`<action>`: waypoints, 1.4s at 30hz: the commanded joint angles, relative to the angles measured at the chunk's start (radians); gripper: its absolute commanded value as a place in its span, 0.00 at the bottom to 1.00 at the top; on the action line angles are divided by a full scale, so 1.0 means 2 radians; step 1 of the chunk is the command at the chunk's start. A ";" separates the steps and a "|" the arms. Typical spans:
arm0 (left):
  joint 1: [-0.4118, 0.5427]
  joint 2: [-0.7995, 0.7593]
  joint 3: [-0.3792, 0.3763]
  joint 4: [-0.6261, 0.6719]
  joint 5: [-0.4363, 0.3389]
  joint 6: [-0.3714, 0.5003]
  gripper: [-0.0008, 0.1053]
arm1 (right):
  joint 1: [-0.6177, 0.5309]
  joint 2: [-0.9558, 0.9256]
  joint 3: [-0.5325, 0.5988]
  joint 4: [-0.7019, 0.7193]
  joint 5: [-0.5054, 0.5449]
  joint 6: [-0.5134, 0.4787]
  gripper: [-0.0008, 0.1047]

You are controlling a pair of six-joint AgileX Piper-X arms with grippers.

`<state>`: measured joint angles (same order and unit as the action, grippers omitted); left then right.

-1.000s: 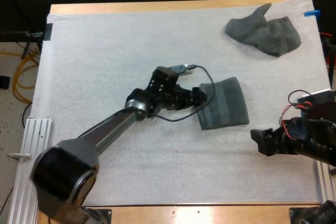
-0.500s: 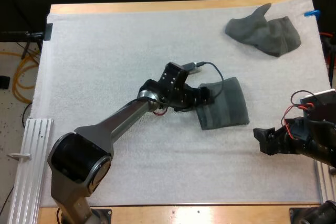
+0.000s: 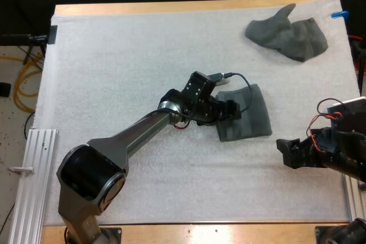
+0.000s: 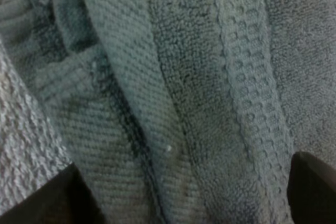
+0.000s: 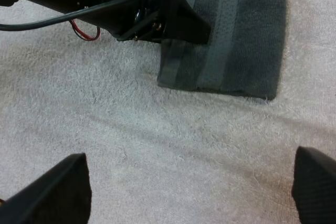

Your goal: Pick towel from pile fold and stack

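Folded towel [image 3: 254,114] lies flat on the white mat [image 3: 114,55] right of centre, banded side up. The crumpled towel [image 3: 289,37] sits well apart at the far right corner of the counter [image 3: 171,7].

Change: over the last second the left arm has pushed forward and to the right. The left fingers [image 3: 231,108] were short of the folded towel's left edge and are now over that edge and onto the cloth. The folded towel itself has barely shifted and keeps its shape and place. The right fingers [image 3: 283,147] have stayed where they were, off the towel's near right corner.

Meaning, as a judgement: the fold looks done, and the left arm is going in to smooth or re-grip the left edge. Neither is confirmed. The pile still holds one crumpled towel.

Left fingers [image 4: 310,182]: spread wide, one dark tip on each side, with folded towel [image 4: 184,103] weave and hem band between and under them. They grip nothing that I can see and are very close to the cloth. I can't tell whether they touch or press it. In the right wrist view the left fingers [image 5: 184,22] lie over the left hem of the folded towel [image 5: 247,35].

Right fingers [image 5: 58,192]: wide apart, holding nothing, over bare mat, near the towel's near edge but clear of it.
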<state>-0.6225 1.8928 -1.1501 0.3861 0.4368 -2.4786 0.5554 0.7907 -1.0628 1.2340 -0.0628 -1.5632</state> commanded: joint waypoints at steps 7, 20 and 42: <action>-0.005 0.011 -0.004 -0.002 0.001 -0.005 0.43 | -0.002 -0.004 -0.001 -0.001 0.000 0.009 0.72; 0.026 -0.031 -0.004 0.056 0.025 0.145 0.01 | -0.002 -0.004 -0.001 -0.005 -0.001 0.007 0.72; 0.377 -0.121 -0.004 0.345 -0.142 0.468 0.01 | -0.002 0.042 0.018 -0.137 -0.149 0.062 0.72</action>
<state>0.1285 1.6609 -1.1559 1.0654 0.1703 -1.5532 0.5536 0.8730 -1.0258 0.9694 -0.3432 -1.4410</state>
